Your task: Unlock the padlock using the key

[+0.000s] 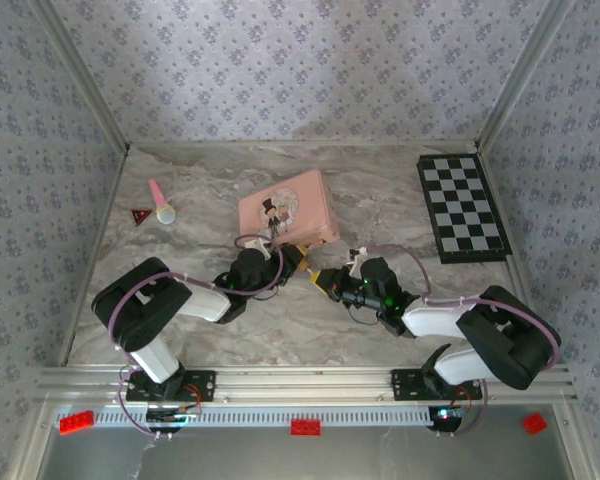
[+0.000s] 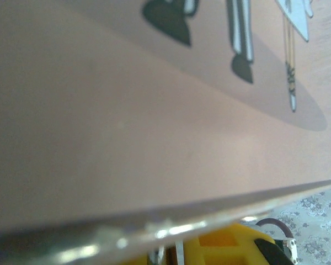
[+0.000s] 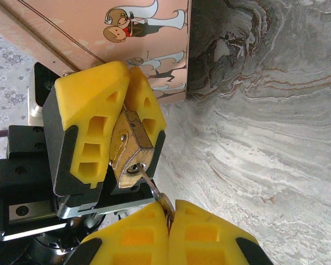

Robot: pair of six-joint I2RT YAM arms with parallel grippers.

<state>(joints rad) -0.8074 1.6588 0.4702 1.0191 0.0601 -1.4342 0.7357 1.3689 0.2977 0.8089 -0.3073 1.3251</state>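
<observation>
Your left gripper (image 3: 126, 102) is clamped on the small brass padlock (image 3: 129, 146), holding it just beside a corner of the pink tin (image 3: 154, 49) with the keyhole end turned toward your other arm; that pose looks chosen to brace the lock body so it cannot spin. Your right gripper (image 3: 168, 221) has its yellow fingers (image 3: 132, 237) pinched together on the head of the key (image 3: 149, 185), whose blade sits in the keyhole; holding the head probably gives you leverage for the twist. Seen from above, both grippers meet tip to tip near the middle of the marble table (image 1: 380, 330); the shackle is hidden between the left fingers, so whether it has released cannot be told.
</observation>
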